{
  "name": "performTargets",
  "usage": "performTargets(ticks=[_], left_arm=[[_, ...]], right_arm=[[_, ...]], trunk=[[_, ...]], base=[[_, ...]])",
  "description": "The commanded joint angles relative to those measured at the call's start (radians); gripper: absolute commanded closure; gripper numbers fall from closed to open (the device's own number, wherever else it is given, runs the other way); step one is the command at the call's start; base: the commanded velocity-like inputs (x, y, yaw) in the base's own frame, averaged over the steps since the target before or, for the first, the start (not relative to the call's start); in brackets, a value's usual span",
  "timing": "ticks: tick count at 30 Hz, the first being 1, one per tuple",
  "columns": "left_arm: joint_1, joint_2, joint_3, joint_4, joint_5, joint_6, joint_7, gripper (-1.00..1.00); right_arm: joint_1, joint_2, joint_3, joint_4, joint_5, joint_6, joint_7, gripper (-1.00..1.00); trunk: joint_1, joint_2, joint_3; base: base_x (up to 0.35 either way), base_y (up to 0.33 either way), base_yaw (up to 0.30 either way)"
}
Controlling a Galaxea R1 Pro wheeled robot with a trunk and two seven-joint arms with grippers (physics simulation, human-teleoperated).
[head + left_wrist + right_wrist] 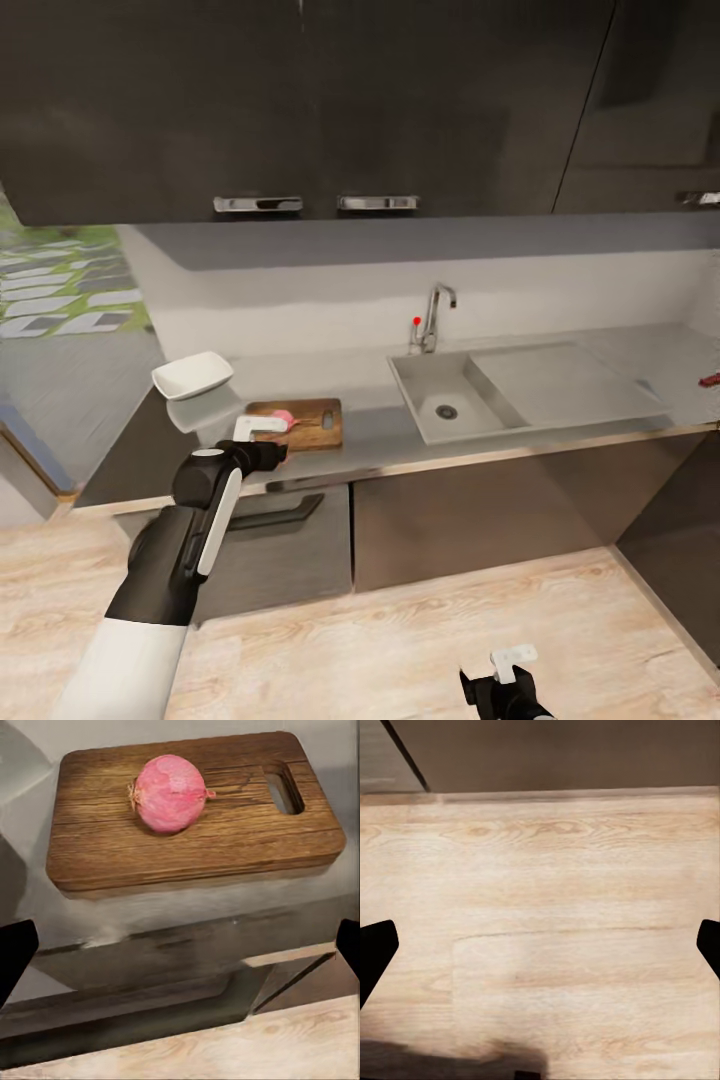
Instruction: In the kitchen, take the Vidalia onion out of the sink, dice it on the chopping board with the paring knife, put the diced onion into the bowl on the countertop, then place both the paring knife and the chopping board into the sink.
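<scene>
Low at the front of the head view sits my right gripper [505, 678], over the pale wood floor [400, 640] and well clear of the cabinets. Its wrist view shows both fingertips [375, 952] far apart at the picture's edges, nothing between them: jaws released.

My left arm reaches up to the front edge of the countertop [380, 435]. Left gripper [262, 428] hangs at the near side of the chopping board [297, 422]. In its wrist view the dark fingertips [13, 956] stand wide apart, nothing held; released.

Vidalia onion [169, 793] rests on the chopping board, pink, stem tip pointing toward the slot-shaped handle hole, roughly mid-board and a little toward the far edge. Board lies flat near the countertop's front edge, handle hole at the end nearer the sink [470, 395].

Bowl [192, 374], white, sits at the countertop's left end, beyond the board's left corner, apart from it.

Sink basin is set in the countertop right of the board, drain visible, drainboard on its right, chrome tap [433, 317] with red dot behind.

Small reddish thing at the countertop's far right edge, likely the paring knife [709, 379]; too small to be sure.

Dark cabinets [300, 100] hang above.
</scene>
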Motion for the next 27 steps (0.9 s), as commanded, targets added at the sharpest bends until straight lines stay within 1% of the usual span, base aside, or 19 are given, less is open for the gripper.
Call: performTargets(ticks=[1,4,7,10,15,17,19,20,22,24,27], left_arm=[[-0.001,0.0,-0.001,-0.001,0.001,0.005,0.005,-1.0],[0.0,0.001,-0.002,0.0,0.002,0.004,0.005,-1.0],[0.019,0.0,-0.002,0.002,0.002,0.0,0.004,-1.0],[0.056,0.0,-0.003,0.003,0.002,-0.004,0.002,-1.0],[0.099,-0.001,-0.003,0.002,0.005,-0.006,-0.003,-1.0],[0.125,-0.003,-0.017,0.001,0.006,-0.015,-0.003,-1.0],[0.148,-0.003,-0.032,0.002,0.007,-0.039,-0.003,-1.0],[0.165,-0.003,-0.038,0.001,0.007,-0.064,-0.003,-1.0],[0.209,-0.003,-0.044,0.001,0.007,-0.119,-0.001,-1.0],[0.266,-0.003,-0.056,0.0,0.006,-0.176,0.0,-1.0],[0.319,-0.003,-0.067,-0.001,0.006,-0.231,0.0,-1.0]], right_arm=[[-0.001,0.0,0.005,0.001,-0.003,-0.003,0.003,-1.0],[-0.001,-0.001,0.005,0.001,-0.003,-0.003,0.003,-1.0],[-0.001,-0.001,0.005,0.001,-0.003,-0.003,0.003,-1.0],[-0.001,0.0,0.005,0.001,-0.003,-0.003,0.003,-1.0],[-0.001,0.0,0.005,0.001,-0.003,-0.003,0.004,-1.0],[-0.001,0.0,0.005,0.001,-0.003,-0.003,0.004,-1.0],[-0.001,-0.001,0.005,0.001,-0.003,-0.003,0.004,-1.0],[-0.001,-0.001,0.005,0.001,-0.003,-0.004,0.004,-1.0],[-0.001,-0.001,0.005,0.001,-0.003,-0.004,0.004,-1.0],[-0.001,-0.001,0.005,0.001,-0.003,-0.004,0.004,-1.0],[-0.001,-0.002,0.005,0.001,-0.002,-0.005,0.003,-1.0]], trunk=[[0.0,-0.002,-0.002],[0.0,-0.002,-0.002],[0.0,-0.002,-0.002],[0.0,-0.002,-0.002],[0.0,-0.002,-0.002],[0.0,-0.002,-0.002],[0.0,-0.002,-0.002],[0.0,-0.002,-0.002],[0.0,-0.002,-0.002],[0.0,-0.002,-0.002],[0.0,-0.002,-0.002]], base=[[-0.345,0.0,0.0],[-0.313,0.0,0.0],[-0.118,0.0,0.0],[-0.042,0.0,0.0],[-0.011,0.0,0.0],[-0.002,0.0,0.0],[-0.001,0.0,0.0],[0.0,0.0,0.0],[0.0,0.0,0.0],[0.0,0.0,0.0],[0.0,0.0,0.0]])
